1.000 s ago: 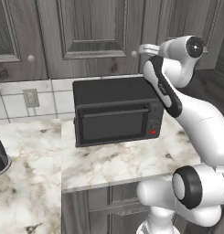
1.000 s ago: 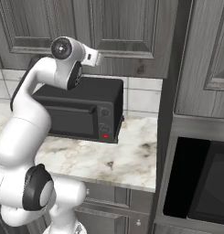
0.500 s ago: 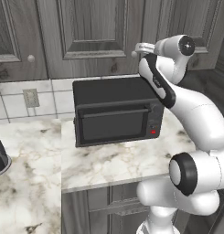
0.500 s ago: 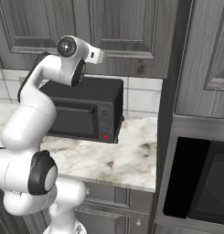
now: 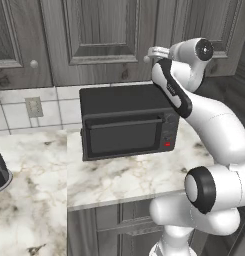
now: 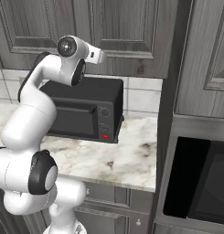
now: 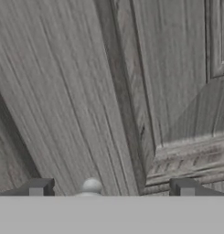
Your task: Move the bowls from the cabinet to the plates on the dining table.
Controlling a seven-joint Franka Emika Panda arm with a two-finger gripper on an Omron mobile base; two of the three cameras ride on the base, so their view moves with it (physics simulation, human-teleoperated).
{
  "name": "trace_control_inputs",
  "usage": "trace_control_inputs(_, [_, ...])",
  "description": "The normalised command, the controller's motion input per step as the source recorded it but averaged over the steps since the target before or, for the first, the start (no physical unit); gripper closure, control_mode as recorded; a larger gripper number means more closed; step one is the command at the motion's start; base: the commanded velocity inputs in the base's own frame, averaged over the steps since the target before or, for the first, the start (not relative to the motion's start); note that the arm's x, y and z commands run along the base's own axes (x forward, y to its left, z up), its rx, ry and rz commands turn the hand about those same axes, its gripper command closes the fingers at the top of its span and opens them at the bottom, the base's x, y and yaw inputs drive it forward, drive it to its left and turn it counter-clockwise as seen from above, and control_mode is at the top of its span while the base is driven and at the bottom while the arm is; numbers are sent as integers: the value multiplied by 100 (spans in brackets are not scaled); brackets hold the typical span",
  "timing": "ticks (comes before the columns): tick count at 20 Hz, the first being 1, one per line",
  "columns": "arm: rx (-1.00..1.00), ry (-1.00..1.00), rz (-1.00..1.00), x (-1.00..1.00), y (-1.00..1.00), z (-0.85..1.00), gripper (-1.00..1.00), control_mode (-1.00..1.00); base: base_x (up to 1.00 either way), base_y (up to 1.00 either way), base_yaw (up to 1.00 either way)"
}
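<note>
While the gripper stands spread wide astride the knob of the shut cabinet, a pinch closing short of the knob could slip off; the bowls presumably sit hidden inside.

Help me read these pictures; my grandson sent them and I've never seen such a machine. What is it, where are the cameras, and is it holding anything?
It is a white robot arm in a computer-drawn kitchen. Two pictures come from cameras behind it, one to its left, one to its right. The third looks along its claw, whose two dark tips stand wide apart, holding nothing. Between them sits a small round knob on a closed grey cabinet door. Below, a black toaster oven stands on a marble counter.
</note>
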Motion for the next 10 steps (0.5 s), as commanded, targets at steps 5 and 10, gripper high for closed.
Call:
trace_control_inputs(5, [0, 0, 0, 37, 0, -7, 100, -100, 0, 0, 0])
trace_control_inputs(10, [0, -5, 0, -24, 0, 0, 100, -100, 0, 0, 0])
